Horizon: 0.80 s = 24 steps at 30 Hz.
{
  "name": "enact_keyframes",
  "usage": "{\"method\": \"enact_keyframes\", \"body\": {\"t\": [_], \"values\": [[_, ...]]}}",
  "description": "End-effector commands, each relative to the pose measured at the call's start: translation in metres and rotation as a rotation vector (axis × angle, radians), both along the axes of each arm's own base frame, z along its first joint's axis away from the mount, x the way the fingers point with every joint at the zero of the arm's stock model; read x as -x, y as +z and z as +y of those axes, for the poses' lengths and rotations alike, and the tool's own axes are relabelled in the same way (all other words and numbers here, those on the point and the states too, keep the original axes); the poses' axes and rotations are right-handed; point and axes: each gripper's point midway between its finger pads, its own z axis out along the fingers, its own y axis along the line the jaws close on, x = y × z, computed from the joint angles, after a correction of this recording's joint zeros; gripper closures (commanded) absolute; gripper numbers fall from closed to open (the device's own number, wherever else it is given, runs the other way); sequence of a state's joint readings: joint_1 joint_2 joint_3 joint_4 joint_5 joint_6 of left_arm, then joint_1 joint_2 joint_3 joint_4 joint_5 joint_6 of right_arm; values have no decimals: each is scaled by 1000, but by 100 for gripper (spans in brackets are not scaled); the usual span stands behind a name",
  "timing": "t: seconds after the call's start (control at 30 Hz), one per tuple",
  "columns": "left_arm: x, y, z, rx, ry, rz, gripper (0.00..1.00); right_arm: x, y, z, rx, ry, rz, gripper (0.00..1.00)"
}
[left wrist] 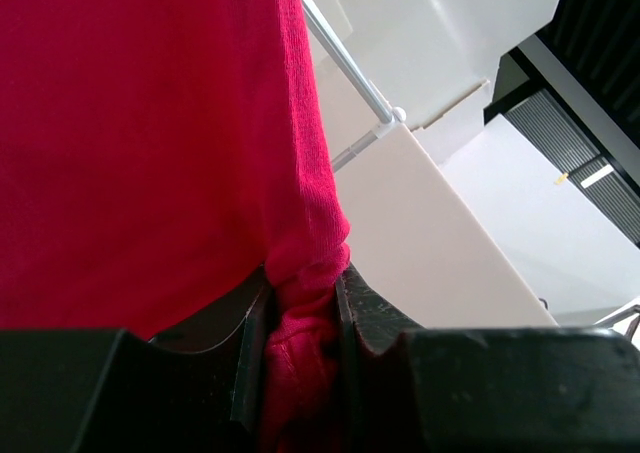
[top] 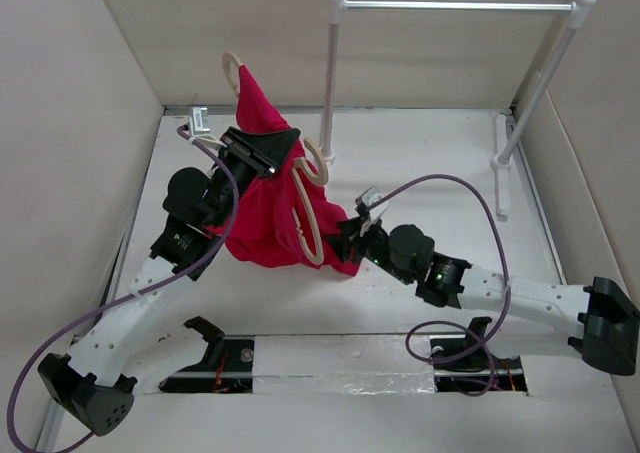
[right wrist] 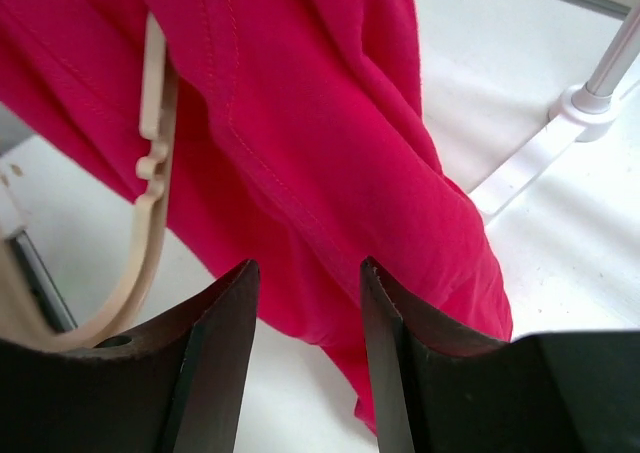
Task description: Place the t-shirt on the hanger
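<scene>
The red t-shirt point(top: 268, 223) hangs bunched above the table, lifted by my left gripper point(top: 268, 158), which is shut on a fold of its cloth point(left wrist: 300, 313). The beige hanger point(top: 305, 213) is caught in the shirt: the end of one arm sticks out at the top and the other curved arm runs down the shirt's right side. My right gripper point(top: 352, 235) is open just beside the shirt's lower right edge. In the right wrist view the shirt point(right wrist: 300, 123) and the hanger arm point(right wrist: 150, 213) lie just beyond the open fingers point(right wrist: 225, 353), nothing between them.
A white-posted garment rack with a metal rail point(top: 455, 6) stands at the back right, its near post point(top: 328, 83) close behind the shirt. Its foot point(right wrist: 560, 133) shows in the right wrist view. Beige walls enclose the table on three sides.
</scene>
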<state>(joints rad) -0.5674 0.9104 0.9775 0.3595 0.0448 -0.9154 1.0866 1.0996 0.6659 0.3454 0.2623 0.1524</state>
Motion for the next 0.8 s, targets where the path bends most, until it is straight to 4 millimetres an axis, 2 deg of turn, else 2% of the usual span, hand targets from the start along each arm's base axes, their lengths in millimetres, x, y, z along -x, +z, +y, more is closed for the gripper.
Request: {"method": "enact_keyframes", "body": {"t": [0.0,0.03,0.13,0.23,0.3,0.4,0.5,0.57,0.6,0.67,0.77], "values": [[21,43,9,94,-26,-118,100,-15,19,7,19,-35,-52,50],[21,45,9,94,-27,-119,100,-17,10,11,40,-34,-38,50],[20,42,8,86,-27,-112,100,-21,5,18,47,-39,-36,50],[22,44,8,98,-36,-120,100,-28,10,17,21,-85,-39,52],[22,44,7,93,-42,-118,100,-33,11,16,12,-114,-42,58],[24,43,7,101,-47,-120,100,-39,10,12,8,-161,-31,100],[23,46,11,90,-24,-120,100,-35,9,10,-47,-167,17,100],[23,47,12,100,-17,-128,100,-28,-5,8,-37,-138,40,100],[22,47,13,105,-13,-133,100,-20,-2,6,-55,-123,45,100],[17,47,12,102,-4,-126,100,-7,-17,2,-56,-108,84,100],[11,53,15,111,34,-147,100,15,-26,-3,-50,-52,132,100]]}}
